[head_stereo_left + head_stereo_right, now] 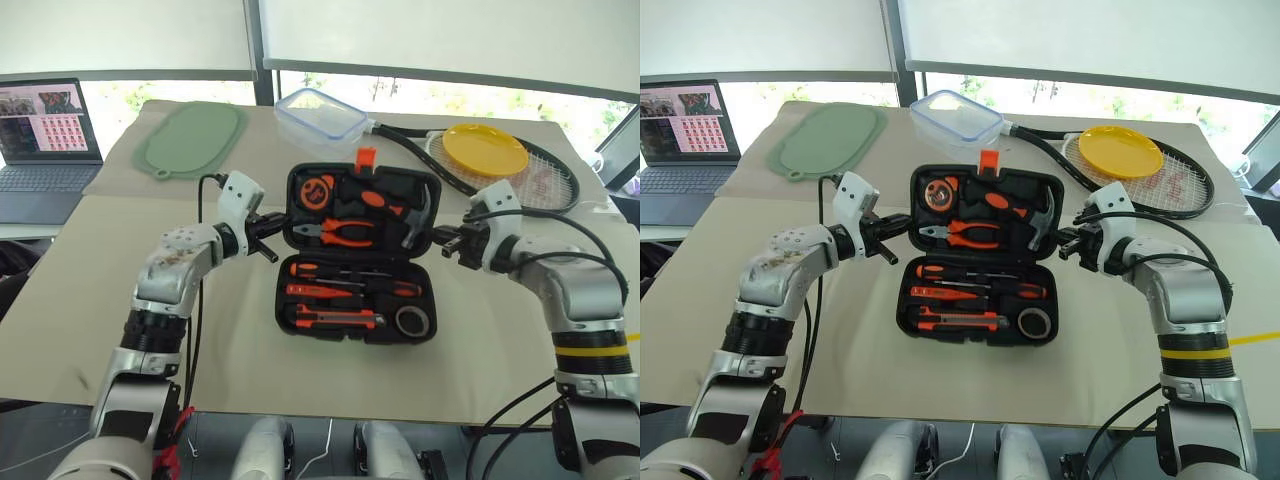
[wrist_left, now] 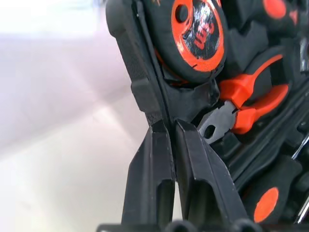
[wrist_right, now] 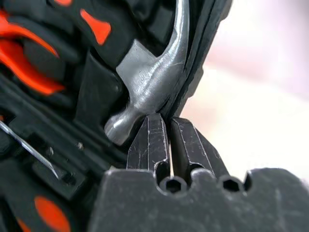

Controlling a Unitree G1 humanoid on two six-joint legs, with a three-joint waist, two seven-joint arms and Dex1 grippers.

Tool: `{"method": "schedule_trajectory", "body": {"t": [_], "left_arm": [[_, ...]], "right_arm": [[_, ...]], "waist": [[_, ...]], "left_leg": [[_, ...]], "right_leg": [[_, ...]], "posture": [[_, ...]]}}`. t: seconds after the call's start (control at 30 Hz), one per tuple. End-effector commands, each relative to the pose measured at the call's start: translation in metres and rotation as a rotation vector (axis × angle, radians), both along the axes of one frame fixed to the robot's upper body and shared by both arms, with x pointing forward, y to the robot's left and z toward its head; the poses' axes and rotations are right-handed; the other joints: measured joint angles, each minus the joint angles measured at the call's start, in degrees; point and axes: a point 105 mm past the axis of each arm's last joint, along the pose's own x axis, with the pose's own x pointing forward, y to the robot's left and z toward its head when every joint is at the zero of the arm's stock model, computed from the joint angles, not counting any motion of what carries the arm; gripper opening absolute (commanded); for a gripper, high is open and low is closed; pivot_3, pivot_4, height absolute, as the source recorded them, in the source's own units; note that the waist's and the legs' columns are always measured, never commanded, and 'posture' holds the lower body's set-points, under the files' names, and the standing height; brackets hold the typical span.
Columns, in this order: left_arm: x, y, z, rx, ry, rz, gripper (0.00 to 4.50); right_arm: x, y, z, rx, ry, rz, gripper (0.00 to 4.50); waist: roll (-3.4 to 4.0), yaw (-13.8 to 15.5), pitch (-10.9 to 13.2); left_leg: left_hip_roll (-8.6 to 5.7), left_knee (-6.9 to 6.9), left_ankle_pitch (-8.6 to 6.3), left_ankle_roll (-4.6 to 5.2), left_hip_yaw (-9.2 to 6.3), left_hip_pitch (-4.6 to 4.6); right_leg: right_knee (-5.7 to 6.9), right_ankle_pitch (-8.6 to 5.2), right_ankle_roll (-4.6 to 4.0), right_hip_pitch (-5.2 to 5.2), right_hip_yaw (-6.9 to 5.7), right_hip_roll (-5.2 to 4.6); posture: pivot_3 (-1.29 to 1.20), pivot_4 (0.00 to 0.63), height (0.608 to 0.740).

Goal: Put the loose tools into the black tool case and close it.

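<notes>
Flanking the black tool case (image 1: 360,255), left gripper (image 1: 272,240) and right gripper (image 1: 447,244) pinch its far half's edges.

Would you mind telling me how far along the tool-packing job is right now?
Packing looks done: the screwdrivers and utility knife sit in their recesses in the black tool case, and no loose tools lie on the table. In hand: the left tool and right tool are each pinched shut on a side rim of the far half. Left: folding it shut; the case lies open.
</notes>
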Motion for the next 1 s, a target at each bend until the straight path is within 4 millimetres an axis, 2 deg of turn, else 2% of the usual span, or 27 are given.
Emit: {"method": "schedule_trajectory", "body": {"t": [0.03,0.23,0.37,0.4,0.43,0.47,0.57,0.67,0.73,0.8,0.87,0.93,1.0], "left_arm": [[-0.015,-0.007,0.008,0.075,-0.252,0.000,0.00],[-0.033,0.010,-0.014,0.165,-0.365,0.059,0.00],[-0.043,0.032,-0.022,0.181,-0.394,0.156,0.00],[-0.047,0.037,-0.022,0.169,-0.384,0.173,0.36],[-0.051,0.040,-0.023,0.159,-0.372,0.182,0.72],[-0.057,0.043,-0.024,0.154,-0.356,0.183,0.89],[-0.073,0.052,-0.023,0.140,-0.298,0.196,2.08],[-0.092,0.063,-0.024,0.094,-0.158,0.181,3.06],[-0.105,0.078,-0.021,0.059,-0.040,0.156,3.71],[-0.109,0.091,-0.016,0.044,0.029,0.157,3.71],[-0.099,0.102,-0.015,0.064,0.067,0.159,3.71],[-0.082,0.107,-0.020,0.128,0.090,0.141,3.80],[-0.064,0.102,-0.024,0.179,0.099,0.093,3.28]], "right_arm": [[-0.018,0.014,0.012,-0.173,-0.251,0.109,0.04],[-0.041,0.011,-0.012,-0.283,-0.367,0.134,0.04],[-0.060,0.004,-0.027,-0.382,-0.458,0.164,0.04],[-0.064,0.002,-0.030,-0.401,-0.471,0.169,0.01],[-0.068,0.000,-0.032,-0.410,-0.475,0.171,0.40],[-0.072,-0.003,-0.032,-0.413,-0.481,0.170,0.80],[-0.084,-0.009,-0.026,-0.430,-0.494,0.180,1.78],[-0.101,-0.015,-0.018,-0.439,-0.461,0.212,2.78],[-0.119,-0.018,-0.024,-0.396,-0.317,0.282,3.36],[-0.141,-0.014,-0.034,-0.343,-0.166,0.384,3.36],[-0.158,-0.007,-0.040,-0.291,-0.063,0.473,3.36],[-0.170,0.001,-0.046,-0.249,0.018,0.545,2.81],[-0.179,0.009,-0.052,-0.238,0.071,0.616,2.36]], "waist": [[0.00,0.0,0.0],[0.03,-0.1,0.0],[0.05,-0.2,-0.1],[0.05,-0.3,-0.1],[0.05,-0.3,-0.1],[0.05,-0.4,-0.1],[0.05,-0.5,0.0],[0.06,-0.5,0.0],[0.05,-0.4,0.0],[0.04,-0.1,-0.1],[0.03,0.0,0.0],[0.04,0.2,0.0],[0.04,0.4,0.0]], "left_leg": [[-0.03,-0.02,0.01,-0.03,0.01,0.00],[0.02,-0.22,-0.02,0.00,0.07,0.16],[0.03,-0.34,-0.23,0.35,0.15,0.47],[0.04,-0.38,-0.22,0.33,0.18,0.57],[0.05,-0.37,-0.18,0.26,0.22,0.62],[0.06,-0.37,-0.13,0.22,0.21,0.64],[0.13,-0.37,-0.10,0.18,0.23,0.74],[0.14,-0.37,-0.11,0.19,0.29,0.73],[0.17,-0.42,-0.11,0.19,0.29,0.84],[0.21,-0.43,-0.10,0.18,0.25,0.88],[0.24,-0.44,-0.10,0.17,0.16,1.01],[0.24,-0.43,-0.11,0.16,0.10,1.36],[0.18,-0.42,-0.11,0.15,0.08,1.53]], "right_leg": [[-0.02,-0.01,0.03,0.00,-0.01,-0.02],[-0.24,-0.04,0.10,0.16,-0.04,-0.10],[-0.34,-0.06,0.07,0.27,0.03,-0.12],[-0.31,-0.09,0.02,0.32,0.07,-0.12],[-0.24,-0.10,0.01,0.31,0.11,-0.11],[-0.20,-0.08,-0.02,0.31,0.12,-0.09],[-0.09,-0.10,-0.08,0.32,0.15,-0.06],[-0.03,-0.12,-0.08,0.23,0.24,-0.10],[-0.04,-0.12,-0.07,0.34,0.27,-0.11],[-0.01,-0.15,-0.11,0.36,0.25,-0.09],[-0.01,-0.26,-0.19,0.54,0.12,-0.10],[-0.07,-0.39,-0.27,0.93,-0.01,-0.09],[-0.08,-0.65,-0.57,1.11,-0.04,-0.09]], "posture": [[0.00,0.150,0.738],[0.00,0.150,0.738],[0.00,0.150,0.738],[0.00,0.150,0.738],[0.00,0.150,0.738],[0.00,0.150,0.738],[0.00,0.150,0.738],[0.00,0.150,0.738],[0.00,0.150,0.738],[0.00,0.150,0.738],[0.00,0.150,0.738],[0.00,0.150,0.738],[0.00,0.150,0.738]]}}
